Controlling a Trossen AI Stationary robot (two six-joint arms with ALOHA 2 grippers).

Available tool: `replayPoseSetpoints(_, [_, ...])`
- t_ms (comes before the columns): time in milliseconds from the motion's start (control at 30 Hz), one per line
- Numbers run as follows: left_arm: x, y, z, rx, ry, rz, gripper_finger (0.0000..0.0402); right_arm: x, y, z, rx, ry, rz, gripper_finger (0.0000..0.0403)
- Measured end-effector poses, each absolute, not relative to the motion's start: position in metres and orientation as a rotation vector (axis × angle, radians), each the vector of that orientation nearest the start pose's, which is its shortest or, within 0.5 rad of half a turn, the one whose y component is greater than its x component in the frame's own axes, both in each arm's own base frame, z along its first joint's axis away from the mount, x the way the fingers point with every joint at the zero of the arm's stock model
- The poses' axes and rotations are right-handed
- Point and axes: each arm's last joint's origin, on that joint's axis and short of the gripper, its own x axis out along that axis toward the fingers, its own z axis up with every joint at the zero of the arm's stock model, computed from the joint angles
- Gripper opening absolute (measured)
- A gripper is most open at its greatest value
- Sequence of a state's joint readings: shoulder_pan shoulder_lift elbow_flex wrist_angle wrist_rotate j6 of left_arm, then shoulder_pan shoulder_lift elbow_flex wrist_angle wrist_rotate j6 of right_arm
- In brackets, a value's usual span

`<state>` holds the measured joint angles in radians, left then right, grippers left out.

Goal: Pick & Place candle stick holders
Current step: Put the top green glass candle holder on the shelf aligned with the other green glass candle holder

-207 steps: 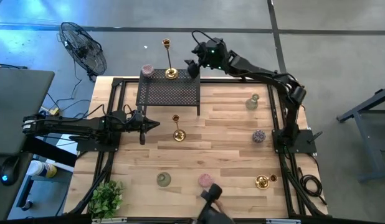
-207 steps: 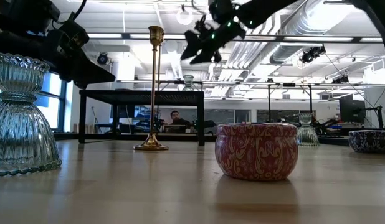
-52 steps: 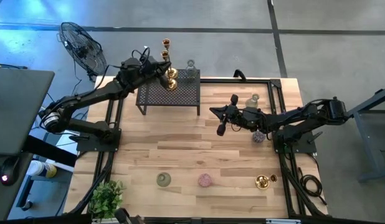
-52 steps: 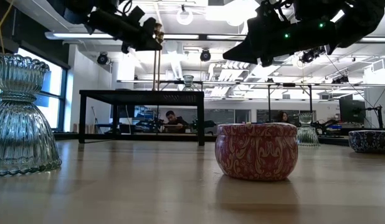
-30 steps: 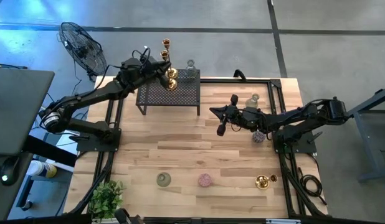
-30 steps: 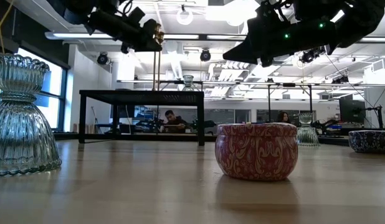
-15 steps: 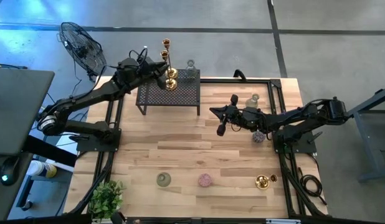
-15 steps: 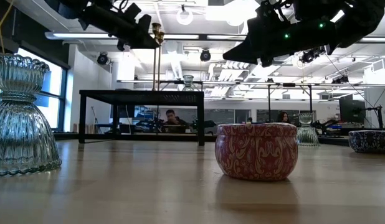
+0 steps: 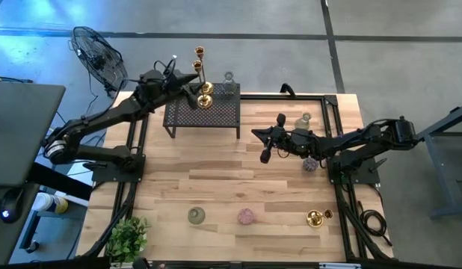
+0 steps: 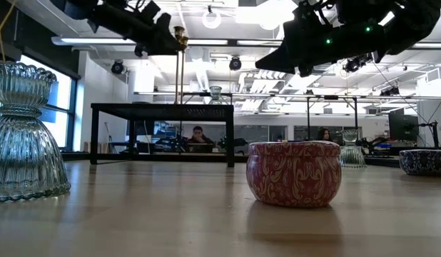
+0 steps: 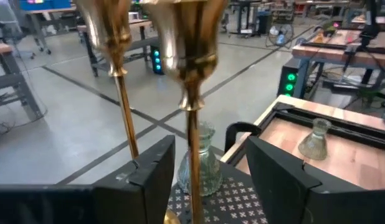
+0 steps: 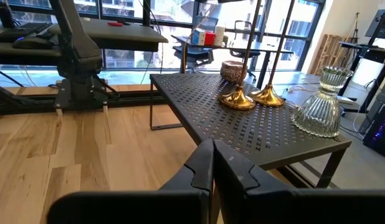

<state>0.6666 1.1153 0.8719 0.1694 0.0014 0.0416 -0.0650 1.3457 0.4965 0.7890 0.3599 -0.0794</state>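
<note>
Two tall gold candle stick holders stand upright by their round bases on the black mesh rack (image 9: 212, 112), at the middle of its far side. The nearer one (image 11: 191, 124) (image 9: 204, 100) has its stem between the open fingers of my left gripper (image 11: 208, 171) (image 9: 189, 84), without touching them. The other tall one (image 11: 124, 106) (image 9: 205, 88) stands just behind it. A clear glass holder (image 9: 229, 81) also sits on the rack. My right gripper (image 12: 211, 163) (image 9: 255, 133) hangs shut over the table's middle and holds nothing.
Loose on the table are a glass holder (image 9: 303, 122), a purple round one (image 9: 311, 163), a squat gold one (image 9: 315, 218), a pink round one (image 9: 247, 216) and a green glass one (image 9: 196, 215). A plant (image 9: 128, 237) sits at the near left corner. A fan (image 9: 100, 56) stands beyond the far left.
My left gripper has drawn back a little from the nearer tall candlestick, toward the table's left edge. In the low view the candlestick's cup, earlier covered by the fingers, now shows clear of them. The candlestick earlier stood on the table and now stands upright on the rack.
</note>
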Motion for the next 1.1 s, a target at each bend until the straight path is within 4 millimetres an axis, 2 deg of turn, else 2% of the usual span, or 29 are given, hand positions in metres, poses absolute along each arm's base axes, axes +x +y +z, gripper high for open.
replayPoseSetpoints(200, [0.177,0.137,0.348,0.052,0.090,0.601,0.0185,0.261,-0.027,0.210,-0.088,0.084,-0.422,0.0001])
replayPoseSetpoints(433, [0.152,0.099,0.349,0.093,0.207,0.494,0.0097,0.261,-0.027,0.210,-0.088,0.084,-0.422,0.0003])
replayPoseSetpoints(600, [0.150,0.069,0.321,0.126,0.224,0.349,0.0021,0.261,-0.027,0.210,-0.088,0.083,-0.422,0.0001])
replayPoseSetpoints(667, [0.151,0.058,0.306,0.133,0.218,0.287,0.0006,0.261,-0.027,0.210,-0.078,0.081,-0.420,0.0002])
replayPoseSetpoints(900, [0.159,0.030,0.255,0.120,0.159,0.144,0.0013,0.259,-0.018,0.211,0.028,0.095,-0.377,0.0001])
replayPoseSetpoints(1100, [0.160,0.020,0.227,0.103,0.144,0.101,0.0013,0.230,0.006,0.212,0.135,0.272,-0.487,0.0001])
